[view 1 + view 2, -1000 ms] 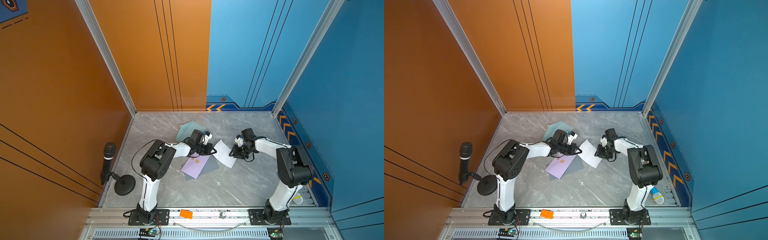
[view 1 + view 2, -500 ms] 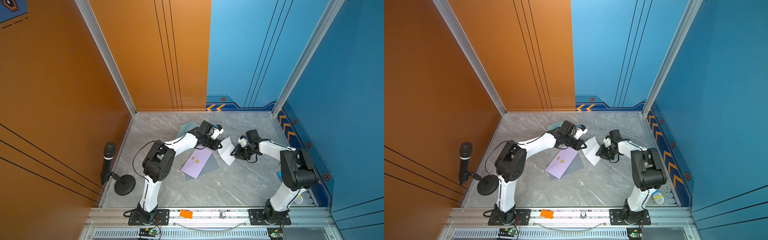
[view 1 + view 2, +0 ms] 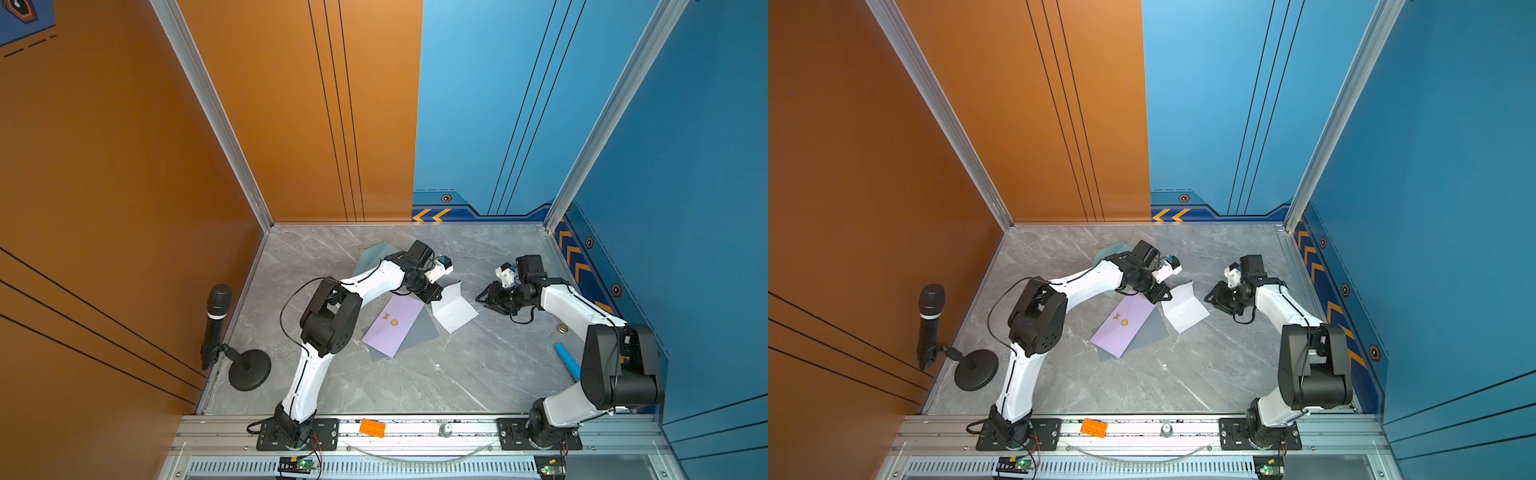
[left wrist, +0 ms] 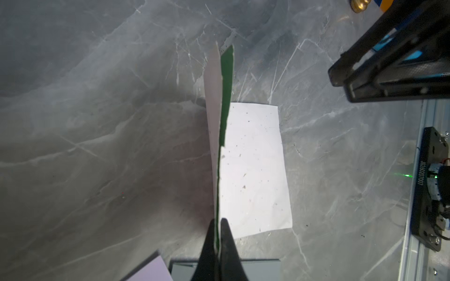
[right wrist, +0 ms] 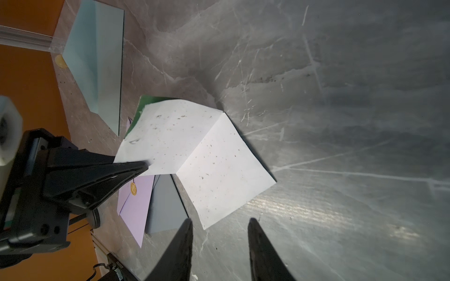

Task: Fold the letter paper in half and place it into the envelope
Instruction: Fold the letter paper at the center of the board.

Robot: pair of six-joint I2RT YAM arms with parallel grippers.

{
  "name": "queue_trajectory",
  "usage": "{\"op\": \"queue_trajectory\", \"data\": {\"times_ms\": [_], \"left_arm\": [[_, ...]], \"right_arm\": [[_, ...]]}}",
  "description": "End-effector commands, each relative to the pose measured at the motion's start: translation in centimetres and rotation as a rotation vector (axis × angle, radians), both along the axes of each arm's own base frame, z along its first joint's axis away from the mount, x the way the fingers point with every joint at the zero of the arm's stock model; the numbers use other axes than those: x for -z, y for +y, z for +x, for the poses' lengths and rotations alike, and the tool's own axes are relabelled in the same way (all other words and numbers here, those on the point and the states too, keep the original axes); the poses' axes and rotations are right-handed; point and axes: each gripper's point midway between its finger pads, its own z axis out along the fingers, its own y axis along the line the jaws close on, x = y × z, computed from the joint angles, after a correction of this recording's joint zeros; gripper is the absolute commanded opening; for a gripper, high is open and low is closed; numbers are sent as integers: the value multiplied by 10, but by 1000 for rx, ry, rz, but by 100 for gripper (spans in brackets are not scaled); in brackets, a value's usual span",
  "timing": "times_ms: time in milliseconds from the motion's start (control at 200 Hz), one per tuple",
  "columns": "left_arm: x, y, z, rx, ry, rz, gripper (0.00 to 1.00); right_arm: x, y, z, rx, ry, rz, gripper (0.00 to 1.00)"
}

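The letter paper [image 3: 455, 313] [image 3: 1183, 311] is white, speckled, and green on its back. One half lies flat on the table [image 4: 255, 170]. The other half stands raised along a crease [image 5: 168, 136]. My left gripper [image 4: 217, 220] [image 3: 434, 293] [image 3: 1160, 296] is shut on the raised half's edge. The purple envelope [image 3: 395, 322] [image 3: 1123, 324] [image 5: 136, 204], with a gold seal, lies flat just beside that gripper. My right gripper [image 5: 220, 220] [image 3: 484, 297] [image 3: 1212, 297] hovers open a little to the right of the paper, holding nothing.
A grey envelope [image 3: 419, 332] [image 5: 163, 209] lies under the purple one, and a light blue one [image 3: 372, 257] [image 5: 97, 60] lies behind the left arm. A microphone stand [image 3: 216, 320] is at the left wall. A blue tube [image 3: 567, 361] and a brass piece [image 3: 563, 328] lie by the right arm.
My left gripper has swung to the right with the paper's edge, lifting that half off the table. The right gripper has drawn slightly right, off the paper.
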Motion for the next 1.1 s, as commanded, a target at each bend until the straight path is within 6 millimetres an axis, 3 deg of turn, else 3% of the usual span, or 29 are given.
{"op": "queue_trajectory", "data": {"times_ms": [0, 270, 761, 1091], "left_arm": [[-5, -1, 5, 73, -76, 42, 0], [-1, -6, 12, 164, -217, 131, 0], [27, -13, -2, 271, -309, 280, 0], [19, -16, -1, 277, -355, 289, 0]], "right_arm": [[1, -3, -18, -14, 33, 5, 40], [7, -4, -29, -18, 53, 16, 40], [16, -4, -36, -9, 72, 49, 40], [19, -8, -37, 4, 80, 59, 39]]}}
